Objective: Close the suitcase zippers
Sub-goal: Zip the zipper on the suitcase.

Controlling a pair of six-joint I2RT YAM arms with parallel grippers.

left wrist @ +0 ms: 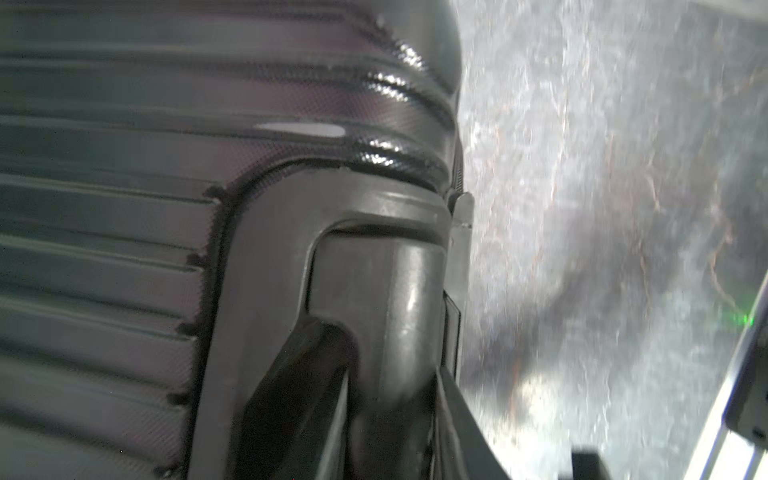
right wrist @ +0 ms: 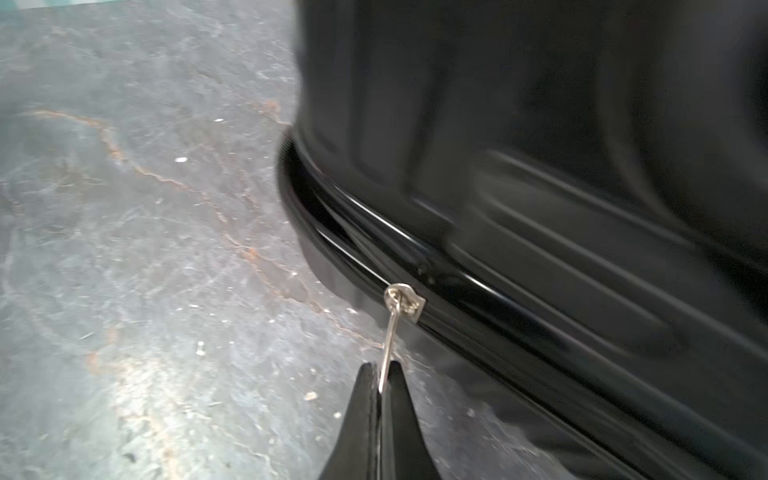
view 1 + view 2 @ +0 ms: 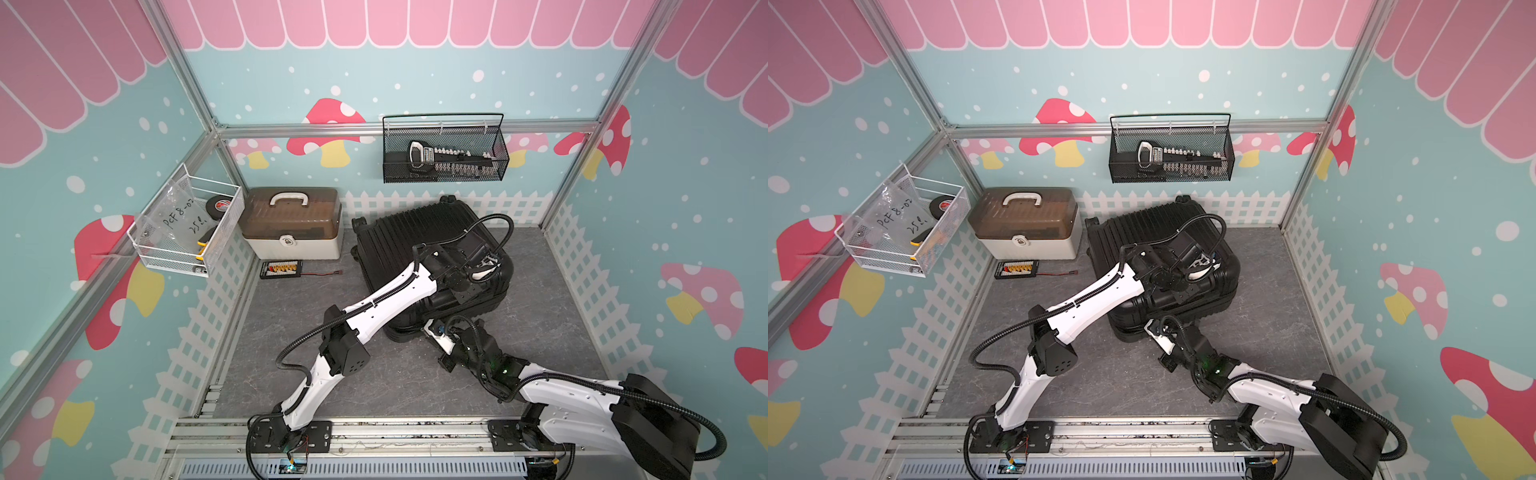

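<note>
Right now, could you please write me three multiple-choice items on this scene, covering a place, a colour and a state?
1. The brown-lidded box stands: A on the floor beside the suitcase; B in a wall basket; C on the suitcase.
2. The zipper pull is: A red; B silver; C yellow.
3. The right gripper is: A open; B shut on nothing; C shut on the zipper pull.
A: it sits on the floor by the suitcase. B: it gleams silver. C: the fingertips pinch it.

Left arm [image 3: 390,295] hides part of the suitcase [image 3: 399,232] lid; wrist views blurred.
</note>
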